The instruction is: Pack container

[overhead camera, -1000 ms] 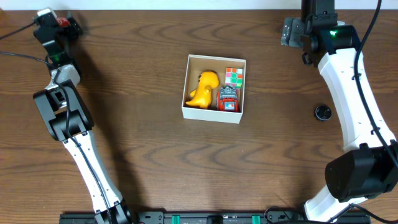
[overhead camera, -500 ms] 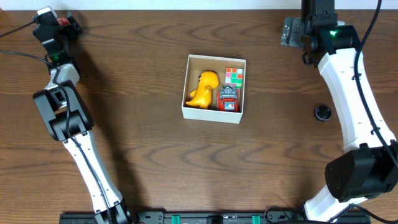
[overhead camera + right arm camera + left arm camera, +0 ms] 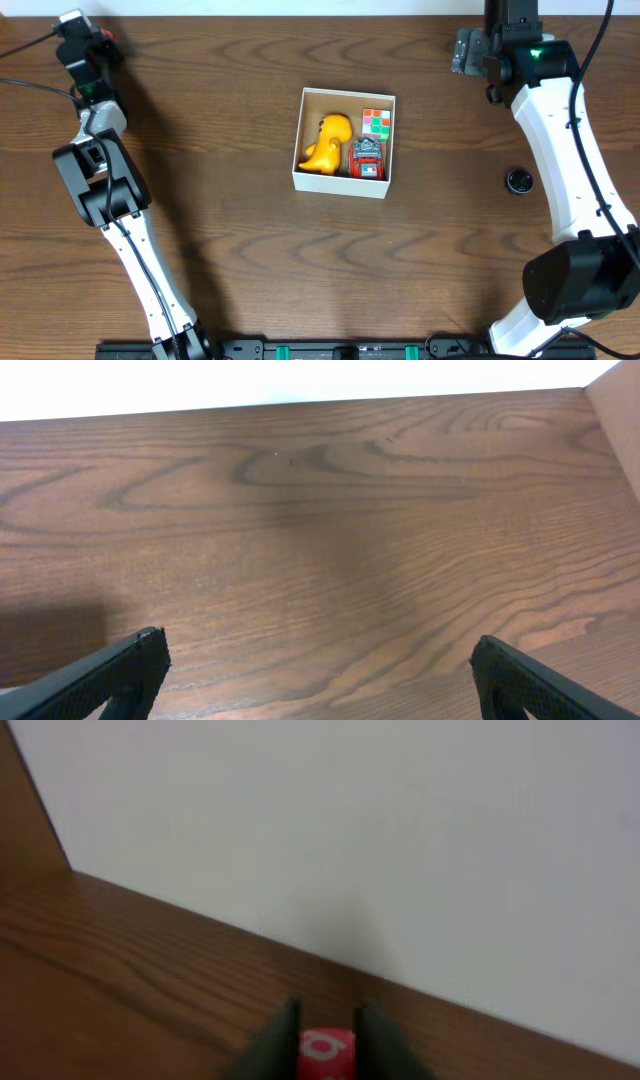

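Note:
The container, a shallow white box with a brown inside, sits mid-table. In it lie a yellow toy, a colour cube and a small red and blue toy. My left gripper is at the far left back corner, well away from the box. In the left wrist view the left gripper is shut on a small red piece with a white mark. My right gripper hangs at the back right. It stands wide open over bare wood.
A small black round object lies on the table right of the container, beside the right arm. A pale wall rises just behind the table's back edge, close to the left gripper.
The left gripper's jaws have shut on the small red piece at the back left corner. The right arm and the box contents have not moved.

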You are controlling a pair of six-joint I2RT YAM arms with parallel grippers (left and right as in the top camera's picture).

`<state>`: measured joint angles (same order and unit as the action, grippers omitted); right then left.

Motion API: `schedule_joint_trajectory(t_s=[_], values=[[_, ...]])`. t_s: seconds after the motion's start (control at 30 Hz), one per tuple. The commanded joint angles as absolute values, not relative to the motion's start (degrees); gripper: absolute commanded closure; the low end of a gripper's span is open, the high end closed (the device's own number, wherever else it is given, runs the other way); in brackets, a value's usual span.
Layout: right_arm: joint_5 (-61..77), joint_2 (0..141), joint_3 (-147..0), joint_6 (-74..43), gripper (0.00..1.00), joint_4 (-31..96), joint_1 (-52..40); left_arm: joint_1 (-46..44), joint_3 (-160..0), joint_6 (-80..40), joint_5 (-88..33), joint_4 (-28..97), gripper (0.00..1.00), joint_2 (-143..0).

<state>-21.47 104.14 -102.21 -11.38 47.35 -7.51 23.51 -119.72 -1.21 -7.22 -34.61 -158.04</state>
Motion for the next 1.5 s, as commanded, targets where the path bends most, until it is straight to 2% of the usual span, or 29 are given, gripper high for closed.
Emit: schedule_joint_trajectory(t_s=[0.0, 0.43, 1.07, 1.47], values=[[-22.04, 104.18, -102.32, -12.19, 0.01, 47.40, -7.55, 23.57, -119.98, -0.49, -6.85, -32.97, 0.94, -158.50], [-22.04, 104.18, -102.30, -12.19, 0.01, 47.40, -7.55, 23.00, -119.98, -3.90, -6.85, -32.93, 0.94, -157.99], [-22.02, 104.18, -102.32, -12.19, 0.01, 47.40, -7.57, 23.11, -119.98, -4.80, -3.16, -7.16, 0.94, -149.93], [-22.04, 104.18, -102.32, -12.19, 0.01, 47.40, -7.55, 23.11, -119.98, -5.04, -3.16, 1.91, 0.94, -146.80]])
